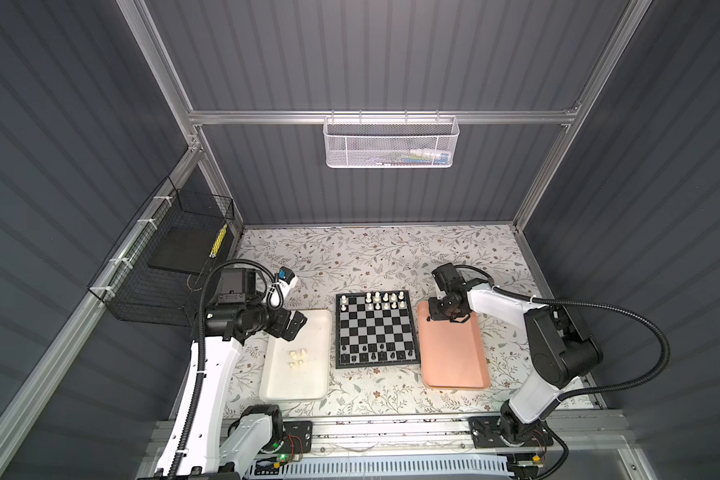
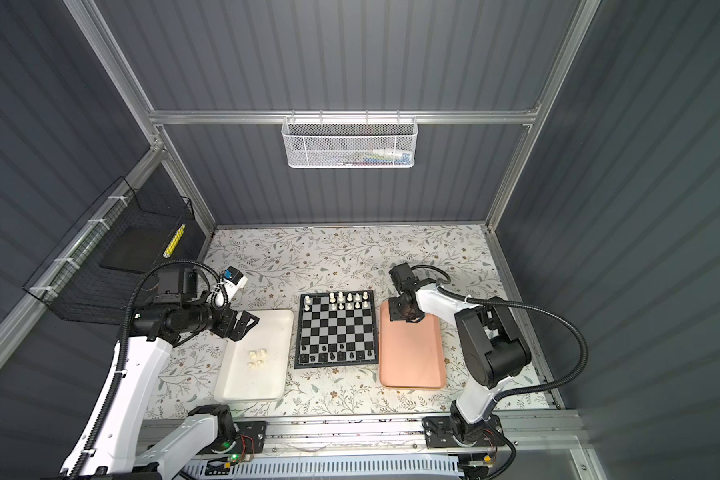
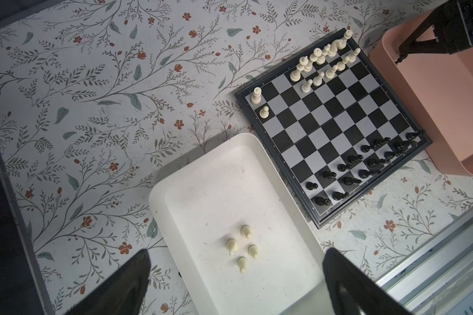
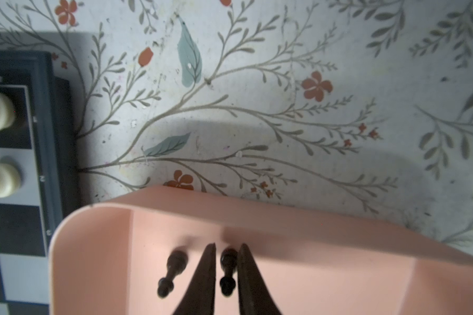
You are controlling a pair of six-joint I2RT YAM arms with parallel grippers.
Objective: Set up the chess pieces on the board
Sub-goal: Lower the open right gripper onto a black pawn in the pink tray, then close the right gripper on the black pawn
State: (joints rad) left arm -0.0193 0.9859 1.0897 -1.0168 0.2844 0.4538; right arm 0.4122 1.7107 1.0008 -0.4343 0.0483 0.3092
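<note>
The board (image 1: 375, 328) (image 2: 337, 328) (image 3: 339, 114) lies mid-table. Cream chess pieces (image 1: 385, 300) fill much of its far two rows and black ones (image 1: 375, 353) its near two. Several cream pieces (image 1: 298, 359) (image 3: 242, 248) lie in the white tray (image 1: 308, 386) (image 3: 230, 191). My left gripper (image 1: 294, 326) (image 3: 236, 253) hangs open above that tray's far left corner, holding nothing. At the pink tray's (image 1: 454, 361) (image 4: 339, 272) far end my right gripper (image 1: 447, 318) (image 4: 227, 245) points down, shut on a black piece (image 4: 228, 261). A second black piece (image 4: 175, 266) lies beside it.
A white mesh basket (image 1: 391, 141) hangs on the back rail. A black wire basket (image 1: 171, 257) is fixed to the left wall. An aluminium rail (image 1: 391, 428) with both arm bases runs along the table's front edge.
</note>
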